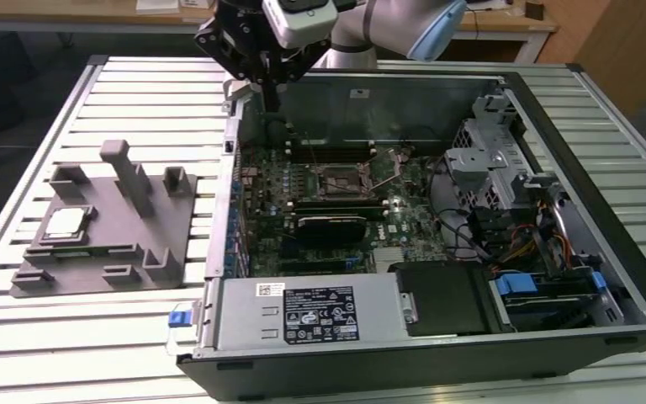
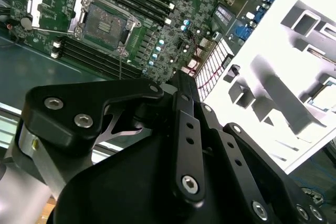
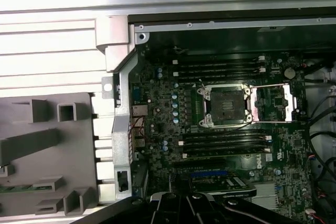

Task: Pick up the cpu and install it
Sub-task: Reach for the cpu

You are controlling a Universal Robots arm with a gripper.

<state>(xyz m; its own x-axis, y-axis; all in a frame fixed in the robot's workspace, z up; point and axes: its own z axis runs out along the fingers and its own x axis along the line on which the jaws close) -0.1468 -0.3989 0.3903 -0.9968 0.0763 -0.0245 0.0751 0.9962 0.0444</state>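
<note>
Jaws together and empty, my gripper (image 1: 269,99) hangs upper middle of the exterior view, above the computer case's (image 1: 413,97) far wall; the cpu (image 1: 65,223) lies on the grey tray (image 1: 110,271), exterior view's left.

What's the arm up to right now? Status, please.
Gripper over computer case edge, away from cpu. Cpu lying on grey tray. Socket open, empty.
</note>
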